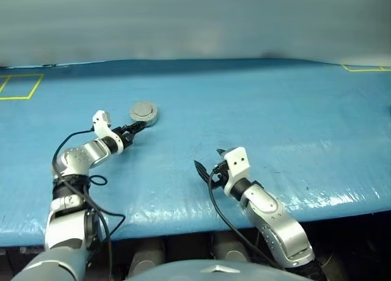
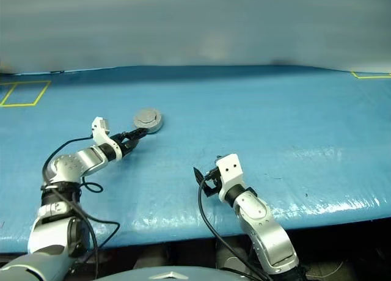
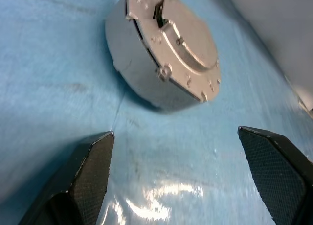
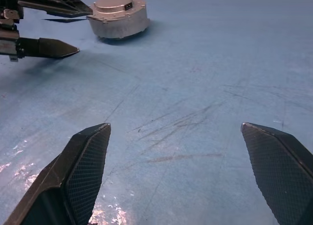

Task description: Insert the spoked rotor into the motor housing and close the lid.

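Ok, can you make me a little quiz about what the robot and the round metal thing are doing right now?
1. True or false: the lid sits on top of the motor housing.
2. Which end effector is nearer the housing: A) left end effector, B) right end effector?
3. Fill in: the housing rests on the ____ table cover.

Key:
1. True. The plain grey face with its central circle caps the housing.
2. A. It is open just beside the housing, holding nothing; the right one is open too, farther off.
3. Blue.
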Robot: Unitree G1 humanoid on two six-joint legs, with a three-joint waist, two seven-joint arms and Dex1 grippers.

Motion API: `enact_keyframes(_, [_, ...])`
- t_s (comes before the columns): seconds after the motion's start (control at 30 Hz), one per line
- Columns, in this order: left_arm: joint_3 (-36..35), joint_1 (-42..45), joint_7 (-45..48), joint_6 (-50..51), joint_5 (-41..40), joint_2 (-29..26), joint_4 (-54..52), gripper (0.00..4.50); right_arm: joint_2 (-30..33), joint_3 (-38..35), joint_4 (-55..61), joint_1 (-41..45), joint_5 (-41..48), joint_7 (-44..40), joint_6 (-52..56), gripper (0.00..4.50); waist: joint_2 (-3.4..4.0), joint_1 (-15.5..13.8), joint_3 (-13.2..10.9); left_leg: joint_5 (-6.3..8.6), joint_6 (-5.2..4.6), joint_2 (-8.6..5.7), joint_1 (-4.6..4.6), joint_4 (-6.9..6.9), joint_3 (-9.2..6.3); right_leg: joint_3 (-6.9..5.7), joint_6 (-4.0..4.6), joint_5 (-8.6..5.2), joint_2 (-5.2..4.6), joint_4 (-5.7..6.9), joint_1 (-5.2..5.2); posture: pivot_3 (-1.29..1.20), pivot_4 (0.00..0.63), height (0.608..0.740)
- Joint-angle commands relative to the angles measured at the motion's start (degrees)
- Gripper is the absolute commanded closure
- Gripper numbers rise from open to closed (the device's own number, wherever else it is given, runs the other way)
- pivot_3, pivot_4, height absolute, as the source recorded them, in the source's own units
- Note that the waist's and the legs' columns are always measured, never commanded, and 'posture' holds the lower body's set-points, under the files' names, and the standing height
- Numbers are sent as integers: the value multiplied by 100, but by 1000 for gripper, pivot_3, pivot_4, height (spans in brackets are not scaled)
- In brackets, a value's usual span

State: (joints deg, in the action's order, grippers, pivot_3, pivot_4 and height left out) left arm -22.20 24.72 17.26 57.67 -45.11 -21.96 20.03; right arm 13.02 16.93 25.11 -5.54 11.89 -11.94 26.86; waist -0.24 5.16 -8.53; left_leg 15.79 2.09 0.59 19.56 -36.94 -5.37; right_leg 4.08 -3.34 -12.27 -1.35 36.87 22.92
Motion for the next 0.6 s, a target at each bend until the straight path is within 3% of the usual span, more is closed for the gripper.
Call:
enact_keyframes(0.03, [511, -1081, -195, 362, 397, -224, -1245, 41, -29, -203, 161, 53, 95, -111, 16, 0, 2, 3, 9, 0, 1, -1, -2, 0, 1, 0, 4, -3, -2, -1, -3, 0, 150, 740])
enact_keyframes(0.13, [900, -1790, -16, -208, 729, -368, -2352, 41, -34, -295, 162, 22, 11, -82, -69, 0, 0, -17, 14, 2, 3, -1, -2, 4, 2, 2, 8, -6, -3, -4, -3, 0, 150, 740])
enact_keyframes(0.27, [1559, -2720, 278, -1962, 1774, -480, -3509, 41, 10, -335, 47, -39, -351, 20, -446, 0, -4, -85, 12, 5, 8, 1, 5, 17, 15, 9, 15, -10, -5, -10, 15, 0, 150, 740])
enact_keyframes(0.4, [1824, -3112, 240, -2628, 2198, -288, -3910, 41, -108, -395, 39, -84, -407, 87, -427, 0, -10, -179, 7, 3, 8, 2, 42, 17, 14, 6, 16, -11, -3, -7, 56, 0, 150, 740])
enact_keyframes(0.6, [2122, -3395, -11, -4455, 3268, 51, -3904, 41, -219, -403, 10, -127, -549, 130, -474, 0, -25, -208, -6, 4, 8, 2, 67, 16, 14, 5, 15, -11, -6, -17, 75, 0, 150, 740])
